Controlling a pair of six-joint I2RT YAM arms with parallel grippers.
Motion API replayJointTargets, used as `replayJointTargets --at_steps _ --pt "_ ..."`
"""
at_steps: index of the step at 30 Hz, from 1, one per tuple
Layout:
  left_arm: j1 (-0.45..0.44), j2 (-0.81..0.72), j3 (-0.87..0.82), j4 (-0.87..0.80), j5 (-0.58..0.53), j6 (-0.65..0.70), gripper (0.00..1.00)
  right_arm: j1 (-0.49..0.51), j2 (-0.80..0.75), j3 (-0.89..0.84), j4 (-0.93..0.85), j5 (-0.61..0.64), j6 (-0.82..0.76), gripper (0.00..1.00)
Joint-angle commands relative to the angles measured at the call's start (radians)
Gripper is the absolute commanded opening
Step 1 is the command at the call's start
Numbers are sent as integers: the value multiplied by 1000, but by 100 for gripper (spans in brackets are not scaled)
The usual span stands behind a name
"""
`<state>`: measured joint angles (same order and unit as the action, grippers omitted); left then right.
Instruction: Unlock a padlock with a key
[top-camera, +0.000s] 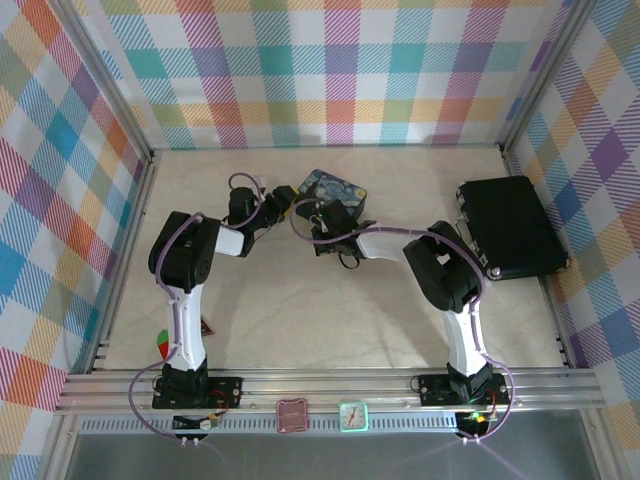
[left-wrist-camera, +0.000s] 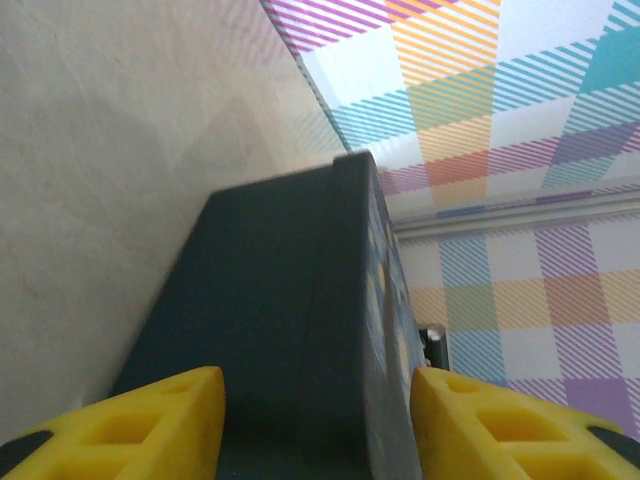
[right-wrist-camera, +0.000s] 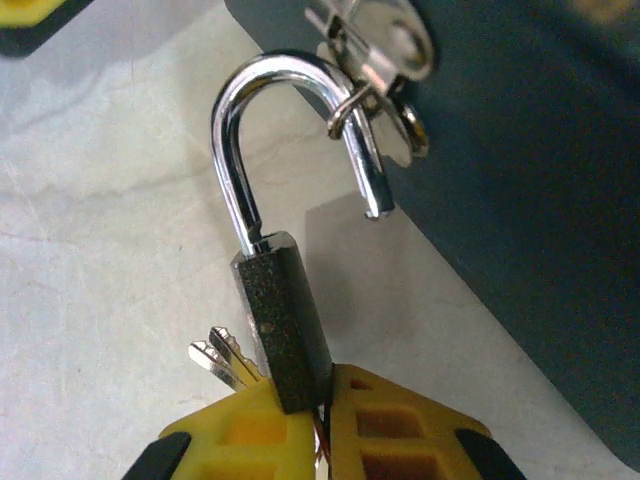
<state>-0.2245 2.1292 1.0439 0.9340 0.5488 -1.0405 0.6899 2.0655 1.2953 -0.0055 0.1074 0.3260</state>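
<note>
The padlock (right-wrist-camera: 282, 320) is a dark speckled block with a chrome shackle (right-wrist-camera: 235, 140). The shackle stands open, its free end out of the body, and is hooked through the ring of the hasp (right-wrist-camera: 375, 50) on the blue tin (right-wrist-camera: 520, 200). My right gripper (right-wrist-camera: 325, 400) is shut on the padlock's bottom end. Two silvery keys (right-wrist-camera: 222, 358) stick out to the left of its fingers. My left gripper (left-wrist-camera: 318, 420) sits beside the blue tin (left-wrist-camera: 270, 300), part open and empty. From above, both grippers (top-camera: 283, 205) (top-camera: 318, 215) meet at the tin (top-camera: 335, 187).
A black case (top-camera: 510, 228) lies at the right, near the wall. A red triangular piece (top-camera: 163, 343) sits by the left arm's base. A pink square (top-camera: 292, 415) and a green clock (top-camera: 353, 416) rest on the front rail. Checked walls enclose the table.
</note>
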Motion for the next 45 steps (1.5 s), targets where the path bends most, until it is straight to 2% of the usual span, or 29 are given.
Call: replayJointTargets --at_steps 1,8,14,21,31,39,41,45 --pt "14 -95 -42 -40 107 4 53 -22 -19 -21 94 -40 29 0" --pt "22 -138 -132 -28 123 11 53 -38 -25 -38 133 -102 41 0" --pt "-47 -94 -133 -31 88 42 42 -47 -27 -42 146 -161 40 0" --pt "-109 -36 -67 -107 14 131 39 -56 -23 -39 139 -186 38 0" --pt "-118 -11 3 -232 -76 251 43 -59 -19 -36 130 -202 31 0" --pt "-121 20 49 -203 -81 252 43 -61 -13 -21 115 -228 17 0" --pt "-124 30 64 -203 -78 251 39 -62 -12 -17 113 -230 17 0" --pt "-133 39 68 -196 -72 250 22 -63 -10 -10 114 -233 19 0"
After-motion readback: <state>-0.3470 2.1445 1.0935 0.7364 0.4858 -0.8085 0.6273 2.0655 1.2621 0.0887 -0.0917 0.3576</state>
